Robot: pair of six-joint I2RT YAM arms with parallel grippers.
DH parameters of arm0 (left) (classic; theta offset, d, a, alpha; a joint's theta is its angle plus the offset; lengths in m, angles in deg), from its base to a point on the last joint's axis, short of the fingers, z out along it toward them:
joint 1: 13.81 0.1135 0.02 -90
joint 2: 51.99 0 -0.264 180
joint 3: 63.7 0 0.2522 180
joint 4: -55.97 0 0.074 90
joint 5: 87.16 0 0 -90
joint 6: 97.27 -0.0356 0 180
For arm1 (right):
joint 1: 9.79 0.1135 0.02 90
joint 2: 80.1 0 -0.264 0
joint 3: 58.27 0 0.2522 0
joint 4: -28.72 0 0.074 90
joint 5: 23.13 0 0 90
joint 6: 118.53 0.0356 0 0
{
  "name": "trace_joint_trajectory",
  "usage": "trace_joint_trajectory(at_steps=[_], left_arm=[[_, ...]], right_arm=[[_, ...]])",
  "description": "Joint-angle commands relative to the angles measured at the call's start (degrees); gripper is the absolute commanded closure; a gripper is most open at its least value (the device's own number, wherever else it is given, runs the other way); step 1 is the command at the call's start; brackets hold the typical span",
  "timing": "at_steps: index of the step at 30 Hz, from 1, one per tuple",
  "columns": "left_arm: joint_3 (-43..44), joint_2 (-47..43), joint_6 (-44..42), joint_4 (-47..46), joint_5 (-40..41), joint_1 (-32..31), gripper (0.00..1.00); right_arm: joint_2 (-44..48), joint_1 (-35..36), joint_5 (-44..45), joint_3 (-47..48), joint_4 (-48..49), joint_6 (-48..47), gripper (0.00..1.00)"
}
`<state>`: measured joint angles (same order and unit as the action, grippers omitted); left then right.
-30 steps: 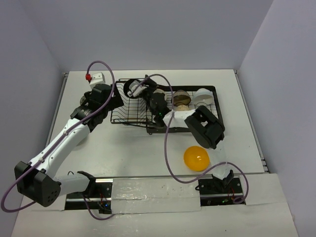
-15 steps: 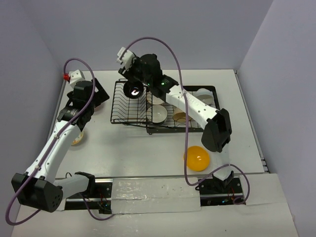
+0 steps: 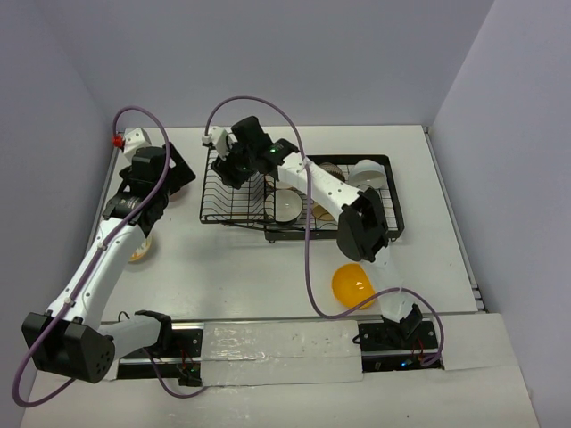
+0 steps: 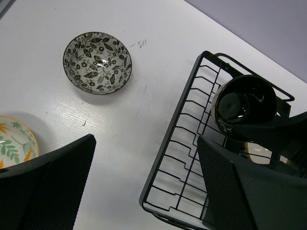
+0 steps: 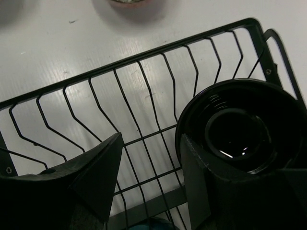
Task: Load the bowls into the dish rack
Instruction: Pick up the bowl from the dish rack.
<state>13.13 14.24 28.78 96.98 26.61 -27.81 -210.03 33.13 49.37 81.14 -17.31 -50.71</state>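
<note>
Left gripper [image 4: 146, 143]: fingers wide apart, nothing between them, hovering over the table [image 3: 223, 267] left of the dish rack [image 3: 232, 201]. Below it a grey floral bowl [image 4: 98, 62] sits upright, well apart from the rack's left rim, with bare tabletop between the two. A cream leaf-patterned bowl [image 4: 12, 143] lies nearer and further left, cut off by the frame edge.

Right gripper [image 5: 151, 143]: fingers partly apart, and only rack wires show in the gap. It hangs over the far left corner of the rack's flat slotted section. The black bowl [image 5: 240, 129] stands tilted among the wires there, close against the far rim. One finger overlaps the bowl's edge (whether they touch cannot be told), and the bowl is outside the gap.

In the rack's deeper right section, one white bowl [image 3: 287, 205] sits at the near left and another [image 3: 366, 171] at the far right corner. The orange-yellow bowl [image 3: 355, 285] rests on the table just near of the rack's near right edge.
</note>
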Motion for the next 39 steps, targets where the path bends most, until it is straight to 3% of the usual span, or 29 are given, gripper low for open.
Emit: trace_joint_trajectory(at_steps=[1, 18, 28, 30, 33, 36, 39], left_arm=[[0.39, -0.15, 0.6, -1.76, -1.36, 0.29, 0.08], [1.53, 3.81, 0.24, -0.88, -3.73, 0.38, 0.09], [2.23, 3.81, -0.02, -0.17, -4.52, 0.64, 0.09], [2.23, 3.64, -0.02, -0.18, -4.78, 0.64, 0.1], [2.23, 3.37, -0.02, -0.26, -4.96, 0.64, 0.1], [2.23, 3.11, -0.02, -0.35, -5.14, 0.64, 0.1], [2.15, 2.85, -0.02, -0.35, -5.31, 0.64, 0.1]], right_arm=[[0.03, -0.55, -1.14, 1.97, -2.09, 0.29, 0.41], [-4.46, -1.96, 8.79, -0.49, 7.39, -1.82, 0.37], [-6.21, -2.22, 6.86, -0.23, 7.14, -1.38, 0.38], [-6.13, -2.05, 6.95, -0.57, 7.83, -1.03, 0.42], [-5.78, -2.05, 7.74, -0.67, 9.15, 0.2, 0.76], [-4.81, -1.87, 7.13, -1.1, 9.95, 1.25, 0.97], [-3.41, -1.87, 5.29, -2.07, 10.74, 2.83, 1.0]])
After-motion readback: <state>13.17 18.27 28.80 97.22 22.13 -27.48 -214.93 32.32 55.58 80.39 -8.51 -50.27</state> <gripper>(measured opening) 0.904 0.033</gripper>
